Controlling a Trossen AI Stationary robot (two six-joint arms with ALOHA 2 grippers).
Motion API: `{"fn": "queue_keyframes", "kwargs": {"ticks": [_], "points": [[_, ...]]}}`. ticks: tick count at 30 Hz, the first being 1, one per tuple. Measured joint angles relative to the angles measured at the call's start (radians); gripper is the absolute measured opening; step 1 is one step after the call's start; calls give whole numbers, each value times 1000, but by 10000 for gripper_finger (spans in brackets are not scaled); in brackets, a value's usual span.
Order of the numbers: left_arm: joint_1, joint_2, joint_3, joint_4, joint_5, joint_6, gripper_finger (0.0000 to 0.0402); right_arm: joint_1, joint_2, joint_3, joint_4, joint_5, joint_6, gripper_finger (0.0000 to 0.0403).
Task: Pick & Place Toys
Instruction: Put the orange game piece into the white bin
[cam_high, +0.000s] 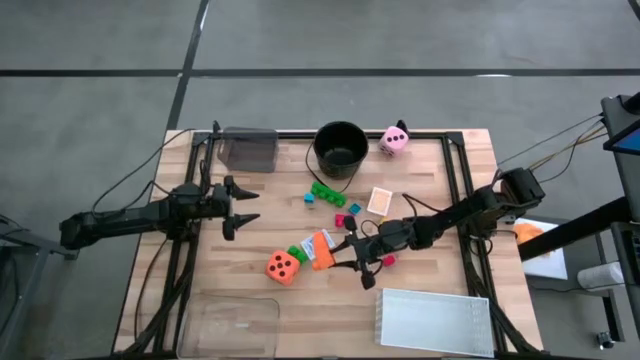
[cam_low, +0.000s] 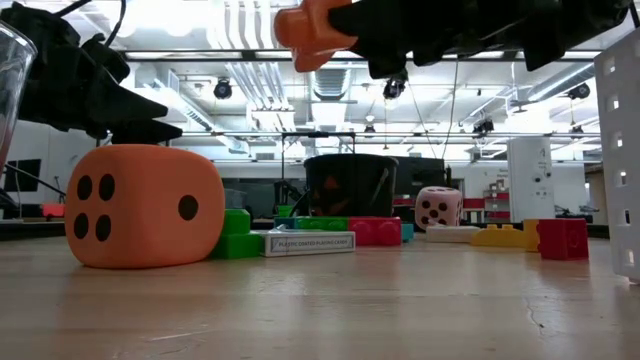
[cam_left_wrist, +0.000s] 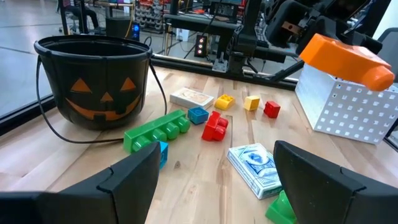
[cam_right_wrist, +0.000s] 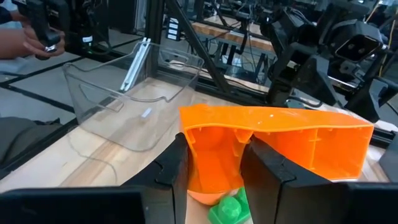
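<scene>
One orange brick (cam_right_wrist: 273, 149) is held in the right gripper (cam_right_wrist: 214, 165), lifted clear of the table (cam_high: 440, 200) — the fingers pinch one end wall of its hollow underside, and most of the brick juts out to one side. In the overhead view it hangs near the orange die (cam_high: 283, 267) and a card pack (cam_high: 322, 247).

Handling judgement: rigid moulded plastic, light, smooth-faced — likely to pivot or slip under an end grip. A hold across the middle of the long walls would be steadier.

Left gripper (cam_high: 243, 205) hovers at the table's left side, jaws spread wide and empty, facing the black bucket (cam_left_wrist: 93, 84), the green brick (cam_left_wrist: 155, 132) and the red brick (cam_left_wrist: 215, 126).

Remaining toys lie loose mid-table; the pink die (cam_high: 394, 140) sits beside the bucket.
</scene>
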Motion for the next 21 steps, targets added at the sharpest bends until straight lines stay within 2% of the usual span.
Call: {"fn": "queue_keyframes", "kwargs": {"ticks": [4,15,21], "points": [[0,0,0,0,0,-9,314,-1,-7,0,-11,-21,-5,105],[0,0,0,-5,0,-13,314,2,-31,0,-52,-308,33,104],[0,0,0,-5,0,-13,314,14,-68,14,-171,-418,86,104]]}}
